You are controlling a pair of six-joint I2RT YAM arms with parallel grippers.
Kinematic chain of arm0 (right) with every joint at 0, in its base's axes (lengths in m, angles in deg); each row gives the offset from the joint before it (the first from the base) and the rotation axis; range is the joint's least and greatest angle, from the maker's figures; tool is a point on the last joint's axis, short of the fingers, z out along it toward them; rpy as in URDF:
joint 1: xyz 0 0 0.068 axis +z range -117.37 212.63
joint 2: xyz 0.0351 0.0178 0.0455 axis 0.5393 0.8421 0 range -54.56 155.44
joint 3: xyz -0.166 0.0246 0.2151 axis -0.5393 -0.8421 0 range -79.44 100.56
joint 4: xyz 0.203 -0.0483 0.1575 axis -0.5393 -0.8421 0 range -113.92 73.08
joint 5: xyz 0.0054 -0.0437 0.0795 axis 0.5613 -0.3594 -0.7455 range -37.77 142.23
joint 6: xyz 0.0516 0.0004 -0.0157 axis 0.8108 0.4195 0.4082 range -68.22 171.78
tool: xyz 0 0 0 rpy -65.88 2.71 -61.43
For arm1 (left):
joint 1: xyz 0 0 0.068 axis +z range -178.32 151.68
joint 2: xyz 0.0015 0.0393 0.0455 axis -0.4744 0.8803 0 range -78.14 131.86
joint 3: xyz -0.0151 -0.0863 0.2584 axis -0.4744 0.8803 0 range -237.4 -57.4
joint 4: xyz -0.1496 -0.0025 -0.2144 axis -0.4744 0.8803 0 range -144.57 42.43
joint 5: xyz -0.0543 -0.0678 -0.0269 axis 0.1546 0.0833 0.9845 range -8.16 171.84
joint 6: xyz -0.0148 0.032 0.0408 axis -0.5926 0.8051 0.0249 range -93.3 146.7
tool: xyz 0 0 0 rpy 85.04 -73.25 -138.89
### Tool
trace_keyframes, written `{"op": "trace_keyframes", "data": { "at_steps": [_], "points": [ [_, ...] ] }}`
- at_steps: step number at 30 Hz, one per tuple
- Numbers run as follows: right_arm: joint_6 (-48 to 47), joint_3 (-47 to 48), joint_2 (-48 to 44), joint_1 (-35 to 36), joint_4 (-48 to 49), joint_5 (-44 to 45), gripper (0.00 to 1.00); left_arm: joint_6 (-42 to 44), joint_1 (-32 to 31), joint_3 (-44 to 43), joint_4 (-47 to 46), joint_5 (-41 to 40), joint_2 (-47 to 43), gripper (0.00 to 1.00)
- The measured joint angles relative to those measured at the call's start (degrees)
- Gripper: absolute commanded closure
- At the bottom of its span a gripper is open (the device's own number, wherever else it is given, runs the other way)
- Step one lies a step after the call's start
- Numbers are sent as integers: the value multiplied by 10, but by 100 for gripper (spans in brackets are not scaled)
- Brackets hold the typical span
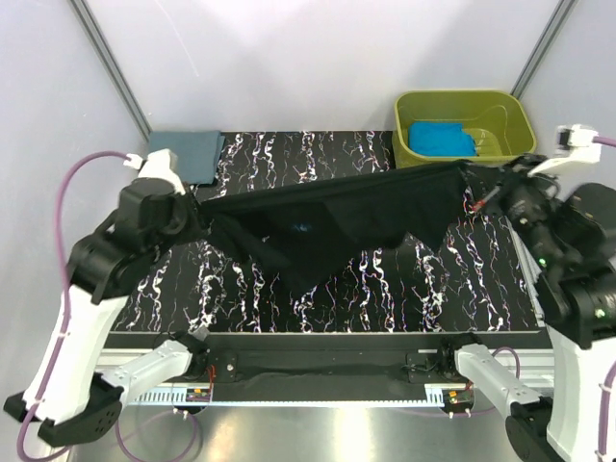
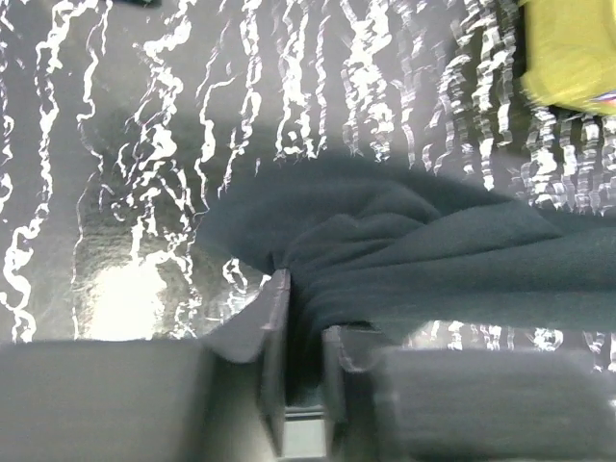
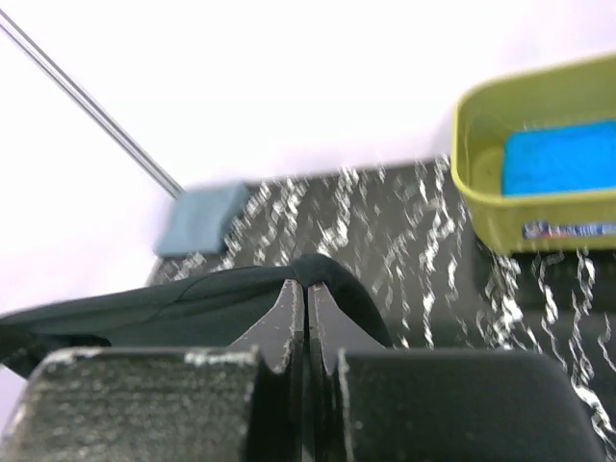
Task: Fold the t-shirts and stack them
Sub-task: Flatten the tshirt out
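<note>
The black t-shirt hangs stretched in the air between my two grippers, its lower part sagging to a point over the table's middle. My left gripper is shut on its left end; the left wrist view shows the fingers pinching bunched black cloth. My right gripper is shut on its right end; the right wrist view shows the fingertips closed on a fold of the cloth. The slate grey-blue t-shirt lies folded at the back left. The turquoise-blue t-shirt lies in the tub.
The olive-green tub stands at the back right, also in the right wrist view. The marbled tabletop lies under the hanging shirt. Grey walls close in the sides and back.
</note>
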Motion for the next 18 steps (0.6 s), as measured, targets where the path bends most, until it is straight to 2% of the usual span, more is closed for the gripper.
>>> {"op": "trace_keyframes", "data": {
  "at_steps": [3,5,6,11,12,13,15,16,17,18],
  "points": [
    [9,38,1,-2,8,15,100,8,3,-4,16,-14,-23,73],
    [15,70,20,-13,26,49,100,19,18,-1,52,-46,-30,77],
    [18,82,29,-16,36,60,100,24,25,3,65,-60,-31,100],
    [29,115,83,-21,75,79,100,46,26,24,99,-85,7,100],
    [31,117,95,-21,79,79,100,49,27,24,99,-86,17,98],
    [33,120,108,-21,82,78,100,53,27,25,96,-85,29,76],
    [39,125,131,-21,90,75,100,67,28,36,72,-54,44,56],
    [42,126,144,-21,96,72,100,75,28,45,58,-32,45,41],
    [44,126,153,-21,98,71,100,78,28,58,42,1,44,34],
    [46,125,162,-21,99,70,100,78,28,85,6,49,40,31]
  ]
}}
